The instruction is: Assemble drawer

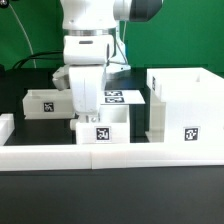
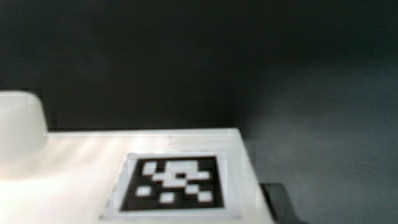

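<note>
Low border wall (image 1: 40,158) nearest; just behind it a small tray (image 1: 118,133) and, at the exterior view's right, the housing (image 1: 170,110), each front bearing a black-and-white square tag; second tray (image 1: 45,102) farther left, black table around it; arm upright, gripper (image 1: 86,112) pointing down at the near tray's left part, its opening impossible to tell.

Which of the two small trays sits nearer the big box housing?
The tray by the border wall, beside the housing; the other tray lies at the exterior view's left.
</note>
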`<state>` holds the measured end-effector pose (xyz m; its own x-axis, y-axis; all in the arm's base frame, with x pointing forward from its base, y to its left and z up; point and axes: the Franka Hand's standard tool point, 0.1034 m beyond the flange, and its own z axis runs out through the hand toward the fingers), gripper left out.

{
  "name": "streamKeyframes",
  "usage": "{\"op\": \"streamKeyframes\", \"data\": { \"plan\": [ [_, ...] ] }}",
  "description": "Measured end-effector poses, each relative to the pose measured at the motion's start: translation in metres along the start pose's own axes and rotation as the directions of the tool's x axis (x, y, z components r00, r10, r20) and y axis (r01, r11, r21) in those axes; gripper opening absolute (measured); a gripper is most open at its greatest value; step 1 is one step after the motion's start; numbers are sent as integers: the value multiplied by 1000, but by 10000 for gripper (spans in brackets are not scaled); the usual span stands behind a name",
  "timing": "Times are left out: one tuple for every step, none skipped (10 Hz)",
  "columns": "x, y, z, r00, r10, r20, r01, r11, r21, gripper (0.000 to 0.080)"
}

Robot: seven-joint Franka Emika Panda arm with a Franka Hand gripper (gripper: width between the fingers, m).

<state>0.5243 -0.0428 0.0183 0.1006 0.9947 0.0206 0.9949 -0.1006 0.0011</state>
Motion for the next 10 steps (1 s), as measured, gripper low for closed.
{"op": "streamKeyframes", "data": {
  "plan": [
    [6, 2, 0, 1000, -21, 1, 21, 1000, -3, 42],
    [11, 5, 0, 1000, -8, -2, 8, 1000, -16, 42],
    [12, 6, 0, 1000, 13, -4, -13, 999, -36, 42],
    [10, 5, 0, 1000, 17, -3, -17, 999, -32, 42],
    [10, 5, 0, 1000, 21, -3, -21, 999, -32, 42],
    [11, 5, 0, 1000, 17, -2, -17, 999, -32, 42],
    [14, 5, 1, 1000, -4, 4, 4, 1000, -31, 42],
    [19, 6, 1, 1000, -14, 9, 14, 999, -33, 42],
    [23, 6, 0, 999, -31, 14, 31, 999, -32, 42],
    [23, 4, 0, 999, -31, 16, 31, 1000, -1, 42]
  ]
}}
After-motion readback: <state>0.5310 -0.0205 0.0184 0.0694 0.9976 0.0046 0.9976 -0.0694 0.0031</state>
